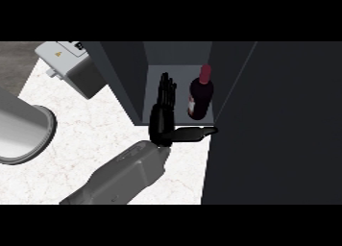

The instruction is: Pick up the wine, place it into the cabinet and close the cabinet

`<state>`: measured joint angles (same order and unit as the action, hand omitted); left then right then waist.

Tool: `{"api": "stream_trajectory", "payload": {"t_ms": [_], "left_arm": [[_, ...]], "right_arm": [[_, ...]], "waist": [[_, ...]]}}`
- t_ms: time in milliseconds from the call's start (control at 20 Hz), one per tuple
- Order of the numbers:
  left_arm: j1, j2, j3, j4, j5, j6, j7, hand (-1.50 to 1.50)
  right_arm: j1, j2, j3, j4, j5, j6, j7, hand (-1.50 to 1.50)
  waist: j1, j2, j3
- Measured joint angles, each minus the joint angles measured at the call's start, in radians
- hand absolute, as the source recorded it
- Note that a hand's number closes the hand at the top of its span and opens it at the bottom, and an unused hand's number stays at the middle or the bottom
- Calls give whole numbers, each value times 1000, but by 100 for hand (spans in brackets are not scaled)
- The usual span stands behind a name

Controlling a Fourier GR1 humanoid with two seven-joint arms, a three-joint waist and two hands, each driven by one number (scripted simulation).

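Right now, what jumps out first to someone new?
The wine bottle stands upright inside the open dark cabinet, top centre. Just left of it, the left hand extends inside, fingers straight, not curled round the bottle. A large grey cylinder sits at the left edge.

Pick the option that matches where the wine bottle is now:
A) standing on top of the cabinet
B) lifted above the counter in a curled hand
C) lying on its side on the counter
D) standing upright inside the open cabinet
D: the wine bottle stands upright inside the open cabinet, and the hand is beside it with straight fingers, not curled round it.
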<state>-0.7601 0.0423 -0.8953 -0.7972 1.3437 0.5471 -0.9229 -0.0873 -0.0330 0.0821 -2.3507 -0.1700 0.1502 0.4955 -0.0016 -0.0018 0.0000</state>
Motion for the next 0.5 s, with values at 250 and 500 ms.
{"api": "stream_trajectory", "payload": {"t_ms": [250, 500], "left_arm": [[105, 66, -26, -169, -93, 9, 25, -150], [174, 157, -30, -343, -170, 12, 82, -150]], "right_arm": [[-1, -18, -27, -19, -21, 0, 24, -150], [10, -24, -31, -32, -2, 4, 12, -150]], "waist": [[5, -1, 0], [6, -2, 0]]}}
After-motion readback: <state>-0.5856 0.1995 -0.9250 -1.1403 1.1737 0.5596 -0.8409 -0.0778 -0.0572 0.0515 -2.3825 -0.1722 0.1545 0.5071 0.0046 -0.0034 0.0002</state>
